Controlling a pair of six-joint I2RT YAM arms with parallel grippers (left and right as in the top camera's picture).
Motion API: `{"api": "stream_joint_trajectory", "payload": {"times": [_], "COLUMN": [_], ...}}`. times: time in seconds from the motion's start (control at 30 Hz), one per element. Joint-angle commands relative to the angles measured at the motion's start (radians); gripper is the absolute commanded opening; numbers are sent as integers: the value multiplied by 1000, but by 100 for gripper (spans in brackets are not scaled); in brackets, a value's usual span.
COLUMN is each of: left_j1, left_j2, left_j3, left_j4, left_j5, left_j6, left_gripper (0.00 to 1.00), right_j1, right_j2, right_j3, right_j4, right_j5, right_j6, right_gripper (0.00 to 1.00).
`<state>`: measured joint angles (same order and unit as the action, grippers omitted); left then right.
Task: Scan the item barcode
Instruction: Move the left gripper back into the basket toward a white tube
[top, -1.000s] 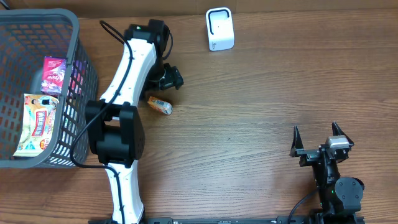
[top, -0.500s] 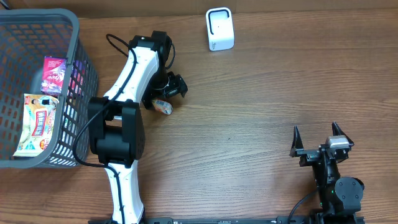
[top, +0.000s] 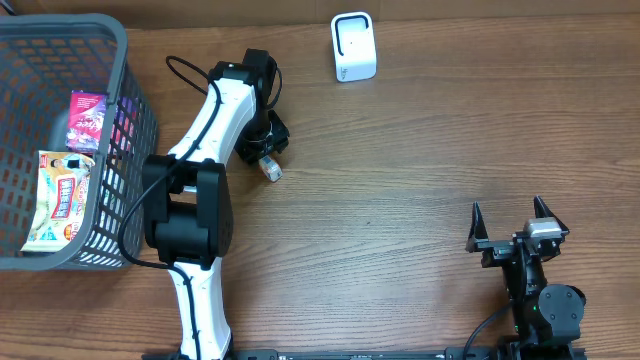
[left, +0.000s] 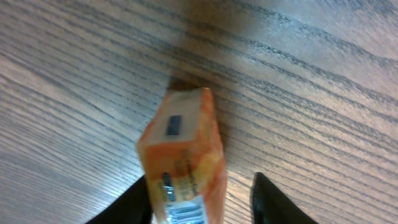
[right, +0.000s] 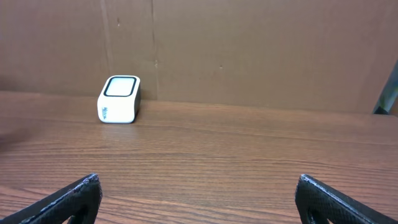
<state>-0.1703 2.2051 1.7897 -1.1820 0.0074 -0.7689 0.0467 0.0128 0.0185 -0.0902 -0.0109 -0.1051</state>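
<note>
The item is a small orange packet (left: 183, 143) on the wood table, with a white barcode label at its near end. In the overhead view it (top: 269, 168) pokes out below my left gripper (top: 262, 155). My left gripper (left: 202, 186) straddles the packet with its jaws drawn in. The left finger (left: 134, 202) touches the packet, while a narrow gap remains at the right finger (left: 270, 202). The white scanner (top: 354, 47) stands at the table's back. My right gripper (top: 509, 212) rests open at the front right, nothing between its fingers (right: 74, 196).
A grey basket (top: 125, 60) at the far left holds several snack packets. The scanner (right: 119, 99) stands before a brown cardboard wall in the right wrist view.
My left gripper came down over the orange packet and its jaws narrowed around it. The packet has turned, showing less orange from above. The right arm stayed still.
</note>
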Motion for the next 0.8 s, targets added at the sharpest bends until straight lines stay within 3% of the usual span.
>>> {"api": "stream_joint_trajectory", "payload": {"times": [0.0,0.13,0.27,0.5,0.77], "left_j1": [-7,-21,-56,-153,-243], "left_j2": [-6,-6,-6,-6,-6], "left_j3": [-9,-26,-71,-50,23], "left_j4": [-2,14,98,253,216], "left_j5": [-14,-7,72,327,209], "left_j6": [-5,-6,18,271,321], "left_gripper": [27,4,4,4,4], "right_j1": [5,5,5,5,5], "right_j2": [-10,-10,-10,-10,-10], "right_j3": [-11,-11,-11,-11,-11], "right_j4": [7,7,7,7,7], "right_j5": [2,2,2,2,2], "right_j6": [0,0,0,0,0], "right_gripper": [100,100,100,100,100]}}
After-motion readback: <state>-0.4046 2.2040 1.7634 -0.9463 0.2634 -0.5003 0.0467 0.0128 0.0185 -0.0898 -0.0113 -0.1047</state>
